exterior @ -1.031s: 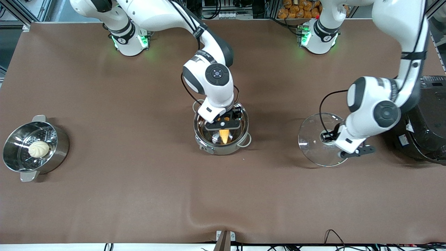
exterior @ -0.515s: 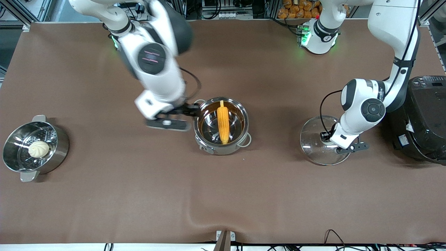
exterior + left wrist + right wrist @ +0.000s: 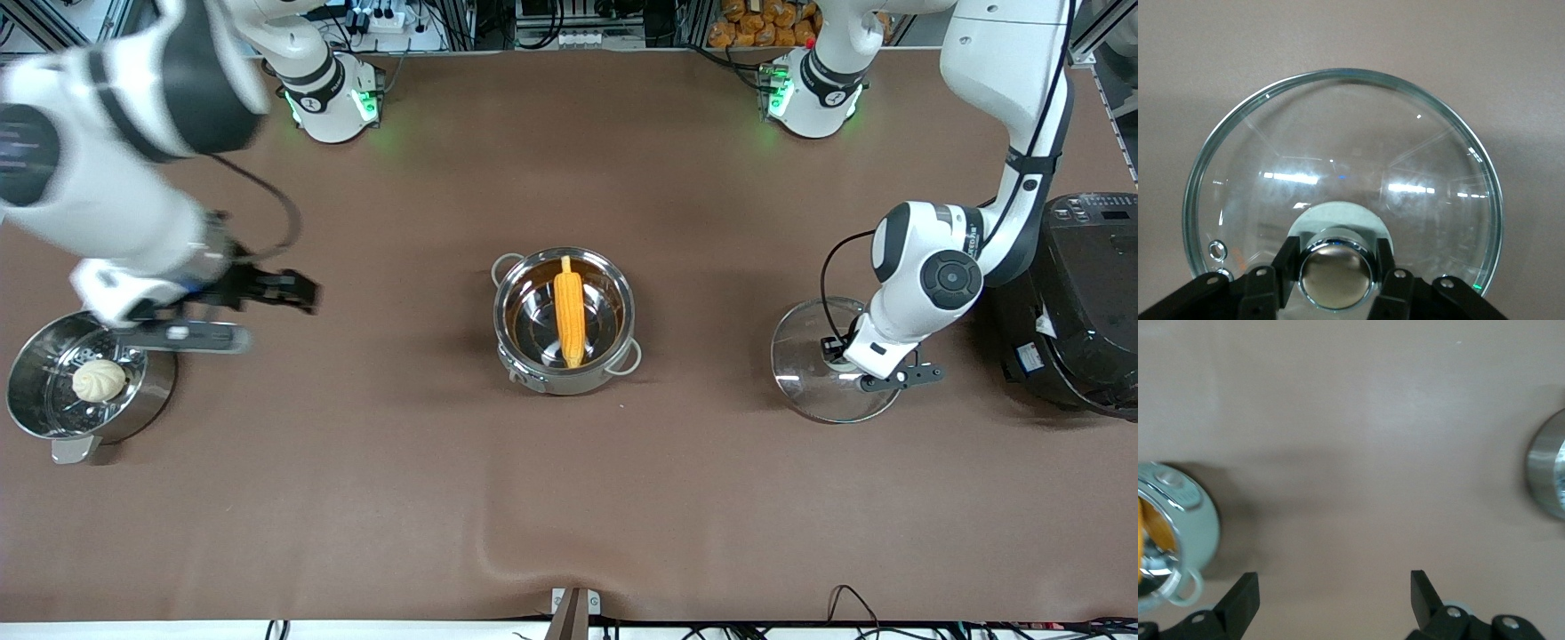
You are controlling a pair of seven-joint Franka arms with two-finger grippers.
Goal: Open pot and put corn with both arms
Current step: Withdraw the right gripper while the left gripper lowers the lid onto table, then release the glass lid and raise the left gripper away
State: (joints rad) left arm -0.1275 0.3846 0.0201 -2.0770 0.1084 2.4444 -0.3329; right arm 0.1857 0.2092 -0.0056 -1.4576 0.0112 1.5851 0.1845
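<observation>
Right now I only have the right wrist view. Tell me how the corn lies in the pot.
Observer: The corn lies tilted in the pot, fully inside, its pale stub end farther from the front camera.
Operator: Report the lid.
Observer: The left tool is shut on the knob of the lid, well apart from the pot, toward the left arm's end of the table.
Operator: Place my right tool on the table for me.
Observer: The right tool, open, is over the table between the pot and the steamer pot, close to the steamer pot, which holds a white bun.
</observation>
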